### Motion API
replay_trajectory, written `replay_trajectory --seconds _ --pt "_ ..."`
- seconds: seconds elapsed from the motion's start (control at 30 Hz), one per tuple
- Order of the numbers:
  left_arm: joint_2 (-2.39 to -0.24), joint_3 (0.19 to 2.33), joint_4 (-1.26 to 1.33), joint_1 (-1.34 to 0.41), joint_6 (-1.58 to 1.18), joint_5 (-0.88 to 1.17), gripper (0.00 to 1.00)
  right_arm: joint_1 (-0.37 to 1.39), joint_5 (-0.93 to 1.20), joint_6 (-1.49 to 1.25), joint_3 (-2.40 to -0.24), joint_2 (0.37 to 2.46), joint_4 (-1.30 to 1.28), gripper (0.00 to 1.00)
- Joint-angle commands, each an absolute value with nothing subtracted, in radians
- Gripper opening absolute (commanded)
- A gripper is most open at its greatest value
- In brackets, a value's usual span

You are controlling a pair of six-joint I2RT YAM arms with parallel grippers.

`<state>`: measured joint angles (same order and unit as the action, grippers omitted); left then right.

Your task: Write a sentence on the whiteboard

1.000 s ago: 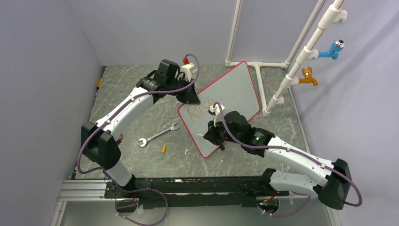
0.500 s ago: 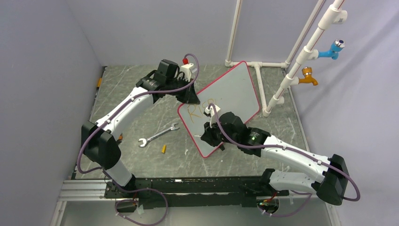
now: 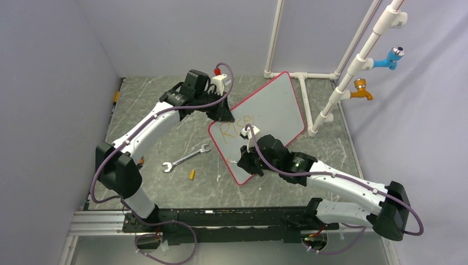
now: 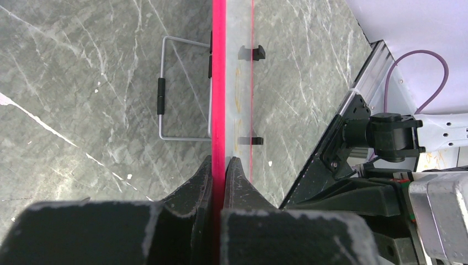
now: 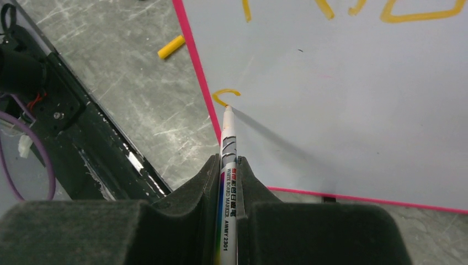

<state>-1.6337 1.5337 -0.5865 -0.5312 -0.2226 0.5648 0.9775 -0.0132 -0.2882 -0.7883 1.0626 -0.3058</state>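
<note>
The whiteboard [image 3: 276, 105] stands tilted on the table, white with a red-pink rim. My left gripper [image 3: 223, 114] is shut on its upper left rim; the left wrist view shows the jaws [image 4: 221, 163] pinching the pink edge [image 4: 219, 83]. The sentence [image 3: 234, 128] shows as orange letters, roughly "RISE". My right gripper [image 3: 248, 161] is shut on a white board marker [image 5: 228, 143]. The marker's tip touches the board [image 5: 342, 99] at a small orange curved stroke [image 5: 226, 95] near the pink left edge, below the first row of letters [image 5: 425, 11].
A wrench [image 3: 186, 158] and a yellow marker cap [image 3: 192, 174] lie on the grey table left of the board; the cap also shows in the right wrist view [image 5: 171, 47]. White pipes [image 3: 331, 105] with blue and orange taps stand at the back right. A wire stand [image 4: 161, 94] sits behind the board.
My right gripper has shifted a little left along the board's lower part with the marker. The left gripper and the board have not moved.
</note>
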Motion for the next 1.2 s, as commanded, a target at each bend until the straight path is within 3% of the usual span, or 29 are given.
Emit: replay_trajectory --seconds 0.0,0.43,1.17 --pt "-1.654 1.534 -0.578 -0.524 -0.064 0.362 0.00 0.975 -0.120 -0.299 -0.770 1.047 -0.314 0.00" --pt "-1.647 1.532 -0.575 -0.525 -0.066 0.364 0.00 0.974 -0.159 -0.299 -0.770 1.052 -0.375 0.00" --pt "-1.648 1.534 -0.578 -0.525 -0.064 0.362 0.00 0.979 0.025 -0.264 -0.810 1.097 -0.351 0.00"
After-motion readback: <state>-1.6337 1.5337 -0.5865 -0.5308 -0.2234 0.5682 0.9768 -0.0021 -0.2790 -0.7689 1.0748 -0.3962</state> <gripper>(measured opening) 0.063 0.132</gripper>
